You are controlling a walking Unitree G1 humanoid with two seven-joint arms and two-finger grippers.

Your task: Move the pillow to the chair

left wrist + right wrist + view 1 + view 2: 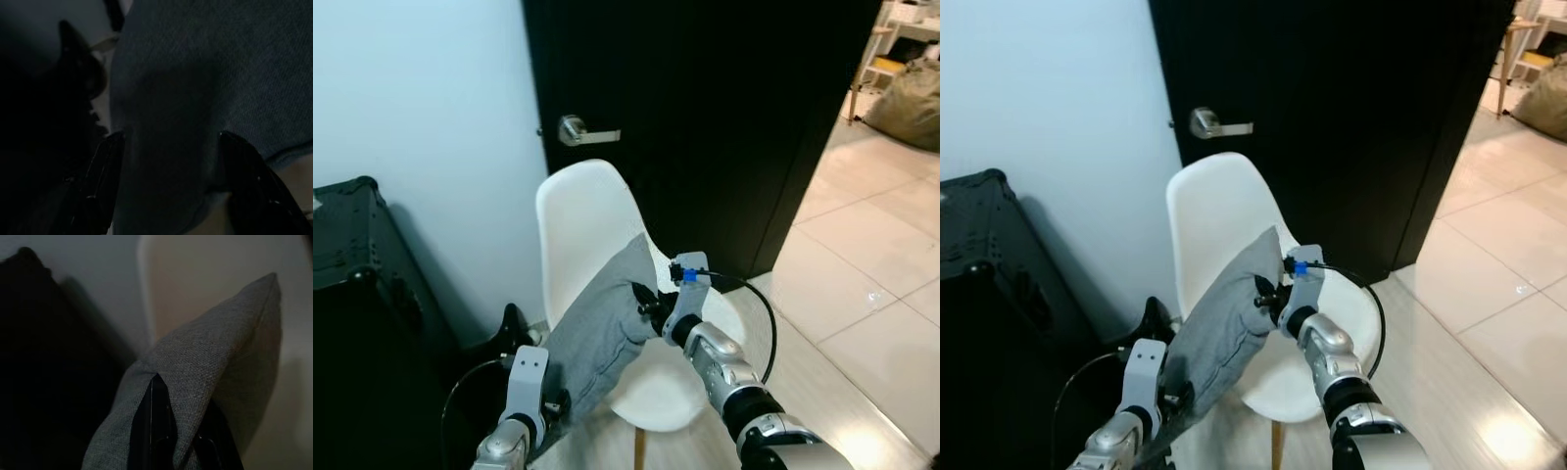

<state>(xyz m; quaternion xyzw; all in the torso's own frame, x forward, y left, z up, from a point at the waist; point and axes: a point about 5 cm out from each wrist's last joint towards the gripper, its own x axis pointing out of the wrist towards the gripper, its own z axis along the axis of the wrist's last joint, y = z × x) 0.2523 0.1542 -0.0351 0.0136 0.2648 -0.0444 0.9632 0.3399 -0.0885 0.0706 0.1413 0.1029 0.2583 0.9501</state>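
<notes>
A grey fabric pillow point(602, 328) hangs tilted over the seat of a white shell chair point(582, 211), its upper corner against the chair back. My right gripper point(642, 300) is shut on the pillow's right edge, pinching the cloth; the right wrist view shows one black finger point(154, 423) pressed into the fabric. At the pillow's lower left end my left gripper point(558, 403) holds it. In the left wrist view the pillow point(195, 88) bulges between the two spread fingers point(105, 166).
A black door with a silver handle point(583, 132) stands right behind the chair. A black case point(352, 264) sits against the pale wall at left. Tiled floor point(862, 284) opens to the right, with a beanbag point(913, 93) far off.
</notes>
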